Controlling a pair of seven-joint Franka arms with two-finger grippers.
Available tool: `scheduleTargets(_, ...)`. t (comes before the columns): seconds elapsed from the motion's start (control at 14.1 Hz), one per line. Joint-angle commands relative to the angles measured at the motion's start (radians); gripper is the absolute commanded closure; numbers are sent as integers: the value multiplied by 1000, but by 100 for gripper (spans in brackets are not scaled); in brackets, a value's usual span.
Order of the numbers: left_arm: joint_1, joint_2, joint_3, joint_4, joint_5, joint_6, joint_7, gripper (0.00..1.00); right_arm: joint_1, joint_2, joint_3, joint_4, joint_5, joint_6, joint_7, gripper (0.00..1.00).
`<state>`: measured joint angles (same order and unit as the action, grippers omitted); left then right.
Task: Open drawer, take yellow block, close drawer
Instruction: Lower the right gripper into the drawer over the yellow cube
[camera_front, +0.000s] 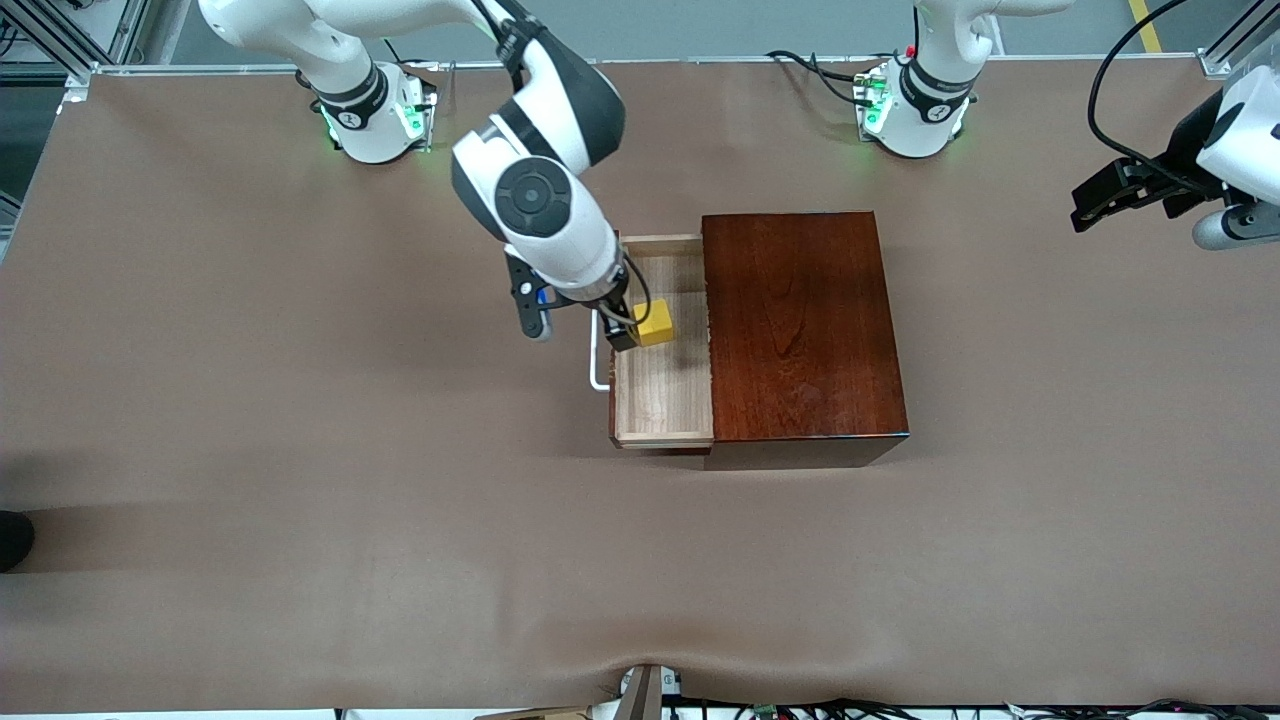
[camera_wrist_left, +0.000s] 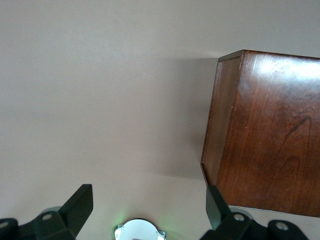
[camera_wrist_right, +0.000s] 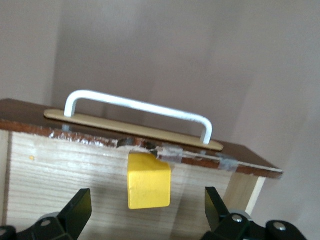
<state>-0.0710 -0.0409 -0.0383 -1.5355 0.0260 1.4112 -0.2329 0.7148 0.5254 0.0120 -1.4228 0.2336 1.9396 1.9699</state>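
right gripper (camera_front: 632, 322) hangs low over the pulled-out drawer (camera_front: 662, 400), a bit left of centre in the front view, jaws spread wide w/ nothing in them; in the right wrist view the two dark fingertips (camera_wrist_right: 75, 210) stand either side of the yellow block (camera_wrist_right: 149, 181), clear gaps both sides, no contact yet. the block sits on the drawer floor up against the front board, just inside the white handle (camera_wrist_right: 137, 107), i.e. in the upper half of the tray in the front view. drawer sticks well out of the dark wooden box (camera_front: 800, 335), so step one looks done; the grab isn't, and lifting out + shutting the drawer are left. left gripper (camera_front: 1118, 195) waits at the upper right edge of the front view, off by the left arm's end of the table, jaws apart and empty, the box corner showing in its wrist view.
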Motion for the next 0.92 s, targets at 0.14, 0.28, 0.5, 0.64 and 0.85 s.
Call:
scheduleTargets(0.14, 10, -13, -12, -8, 19, 11, 14, 0, 48, 65, -12, 59, -4, 28, 58, 0)
scheduleTargets(0.28, 10, -16, -12, -5, 19, 11, 15, 0, 69, 82, -14, 58, -22, 30, 60, 0)
scheduleTargets(0.5, 10, -17, -14, 0, 17, 11, 15, 0, 78, 100, -14, 51, -54, 33, 86, 0)
scheduleTargets(0.64, 8, -17, -15, 2, 17, 11, 14, 0, 86, 110, -14, 51, -62, 35, 87, 0)
scheduleTargets(0.85, 0, -13, -17, 2, 17, 11, 6, 0, 90, 120, -14, 51, -91, 53, 87, 0)
